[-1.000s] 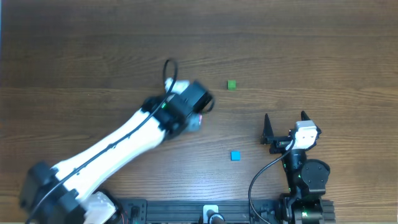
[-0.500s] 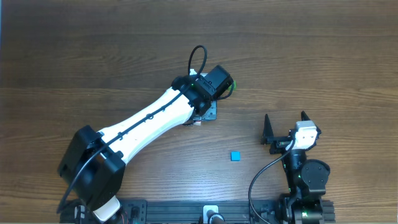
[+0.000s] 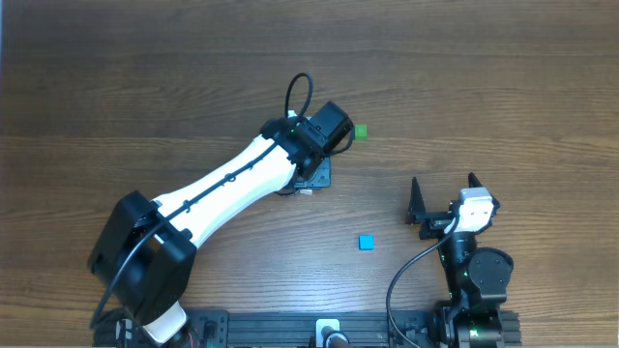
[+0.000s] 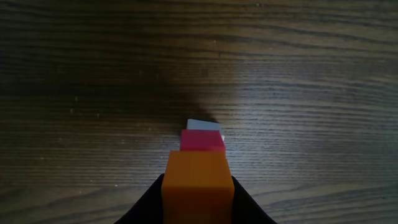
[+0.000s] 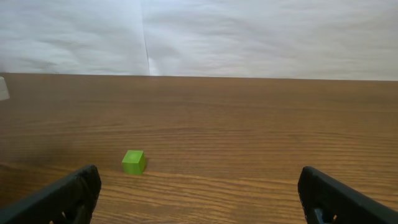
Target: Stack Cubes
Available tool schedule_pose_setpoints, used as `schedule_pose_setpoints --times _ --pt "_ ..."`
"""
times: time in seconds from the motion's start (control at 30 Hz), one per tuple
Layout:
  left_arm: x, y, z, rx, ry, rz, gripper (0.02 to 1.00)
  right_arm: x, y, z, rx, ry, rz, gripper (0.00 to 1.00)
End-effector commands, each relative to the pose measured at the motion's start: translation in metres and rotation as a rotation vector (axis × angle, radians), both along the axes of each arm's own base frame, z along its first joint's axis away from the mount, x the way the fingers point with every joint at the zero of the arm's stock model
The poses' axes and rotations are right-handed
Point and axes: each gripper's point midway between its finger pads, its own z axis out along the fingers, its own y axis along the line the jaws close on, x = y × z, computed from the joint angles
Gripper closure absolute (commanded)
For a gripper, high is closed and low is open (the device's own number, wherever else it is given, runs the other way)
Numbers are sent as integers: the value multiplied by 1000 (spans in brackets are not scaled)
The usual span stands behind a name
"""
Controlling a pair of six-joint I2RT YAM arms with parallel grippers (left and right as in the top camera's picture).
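Note:
My left gripper [image 4: 198,202] is shut on an orange cube [image 4: 198,180]. Just below it is a red cube [image 4: 203,140] on top of a white cube [image 4: 204,124]; whether the orange cube touches the red one I cannot tell. In the top view the left gripper [image 3: 311,180] is near the table's middle, with a green cube [image 3: 361,131] just right of its wrist. A blue cube [image 3: 366,242] lies alone nearer the front. My right gripper [image 3: 443,198] stands open at the right, holding nothing, with the green cube [image 5: 134,162] ahead of it.
The brown wooden table [image 3: 503,77] has wide free room at the back and left. A white wall [image 5: 261,37] rises behind the table's far edge. The left arm's white link [image 3: 222,188] lies diagonally across the left half.
The left arm stretched out and its wrist swung up and to the right, close to the green cube, then eased back slightly left. The right arm and loose cubes stayed put.

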Motion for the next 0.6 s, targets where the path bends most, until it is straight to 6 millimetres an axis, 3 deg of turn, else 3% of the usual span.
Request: schedule_pose_setpoints --times 0.03,0.6 --pt "-2 2 -8 10 23 -10 925 0 -1 -2 -8 3 -1 9" --pt "-6 0 -22 15 62 -13 925 0 -1 -2 -8 2 -1 7"
